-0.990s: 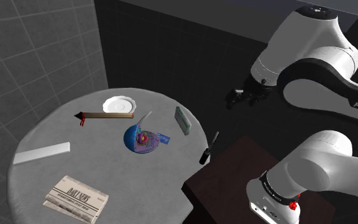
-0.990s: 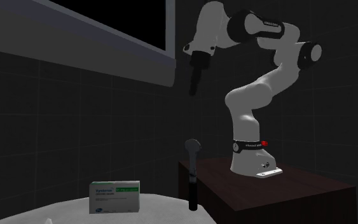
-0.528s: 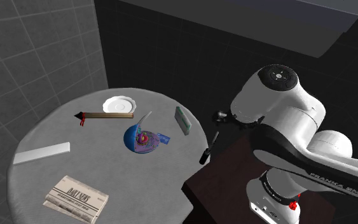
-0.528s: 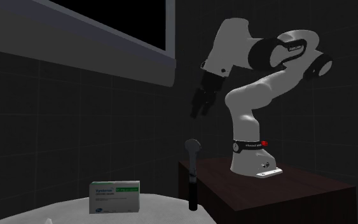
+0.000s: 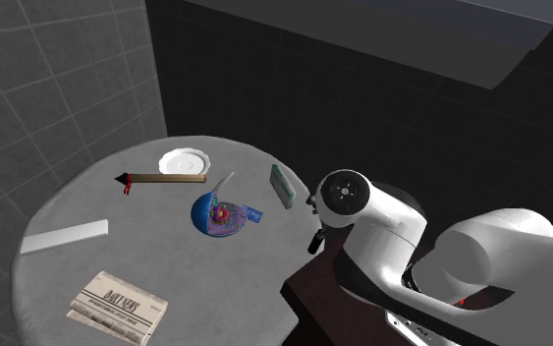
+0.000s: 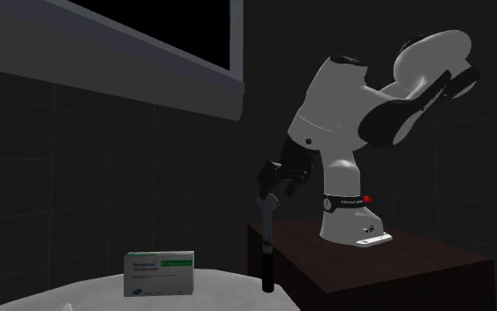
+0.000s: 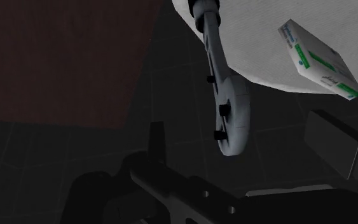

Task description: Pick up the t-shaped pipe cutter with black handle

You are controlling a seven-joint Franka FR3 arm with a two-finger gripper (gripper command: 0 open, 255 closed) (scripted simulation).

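Shoulder cam: high, beside/behind stand (image 5: 310, 290), looks down over whole round table (image 5: 117, 211), mid-range. 2nd ext cam: low, abt table-edge height, near the rim, faces across it twd arm (image 6: 335, 106) + dark wall. Wrist cam: v. close, faces the rim from outside. All 3 share green-white box (image 5: 282, 186) + pipe cutter (image 5: 315, 242) at the rim.

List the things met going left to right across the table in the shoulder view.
White strip → plate → blue bowl → box → pipe cutter.
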